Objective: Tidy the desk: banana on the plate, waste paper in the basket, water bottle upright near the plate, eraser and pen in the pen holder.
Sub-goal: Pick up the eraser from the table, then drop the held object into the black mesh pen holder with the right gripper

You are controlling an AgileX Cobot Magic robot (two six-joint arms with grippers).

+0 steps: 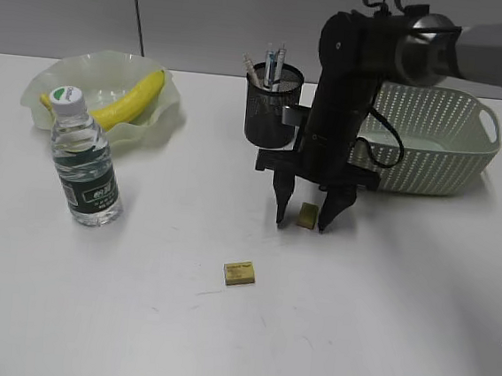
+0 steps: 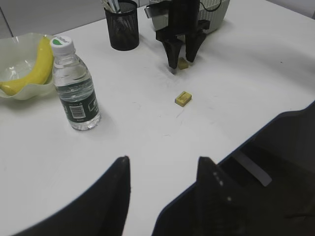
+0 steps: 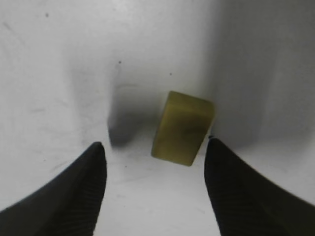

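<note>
plate (image 1: pixel 56 89): holds banana (image 1: pixel 135 97) | water bottle (image 1: pixel 83 158): upright before plate | left gripper (image 2: pixel 162 169): jaws apart, empty | flat eraser (image 1: pixel 239 273): mid-desk | right gripper (image 1: pixel 304 218): spread, straddling small eraser (image 3: pixel 183 128), neither finger touching | basket (image 1: pixel 434 139): far right

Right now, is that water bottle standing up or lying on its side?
Standing upright. The water bottle rests on its base on the desk, cap on top, just in front of the plate.
</note>
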